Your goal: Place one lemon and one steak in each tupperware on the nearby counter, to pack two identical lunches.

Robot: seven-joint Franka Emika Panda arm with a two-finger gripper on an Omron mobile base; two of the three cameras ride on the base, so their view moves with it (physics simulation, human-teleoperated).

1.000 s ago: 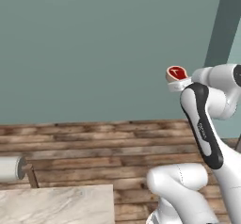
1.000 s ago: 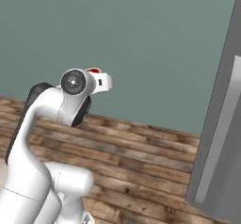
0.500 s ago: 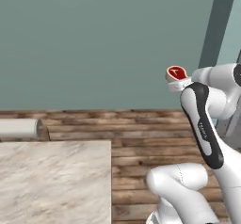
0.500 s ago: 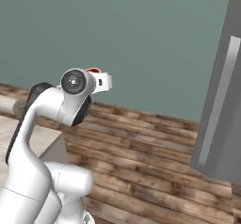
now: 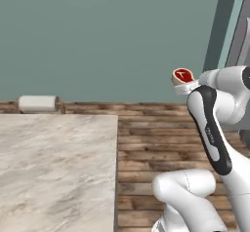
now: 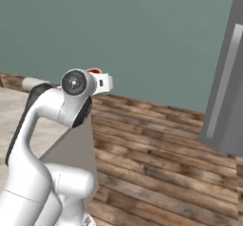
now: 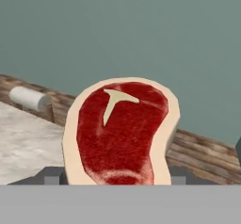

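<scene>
the steak point(image 7: 121, 132) stands upright right in front of the hand camera, a bright red cut with a pale fat rim and a pale t-shaped mark near its top, its lower edge set between the two dark finger tips point(image 7: 52, 174) of the gripper point(image 7: 115, 178), which is clenched on it from either side. in the left base view the same steak point(image 5: 183, 75) sits at the end of the raised white arm, held high in the air above the wooden floor point(image 5: 161, 143) and well clear of the counter point(image 5: 53, 167). from the right base view just a red sliver of it point(image 6: 94, 71) peeks over the top of the hand. the pale veined marble counter spreads out to the arm's left, lower down. at its far edge lies a light grey cylinder-like object point(image 5: 37, 103) on its side. beyond everything runs a plain teal wall point(image 5: 102, 36), with a tall grey panel point(image 6: 228, 87) to the right.
</scene>
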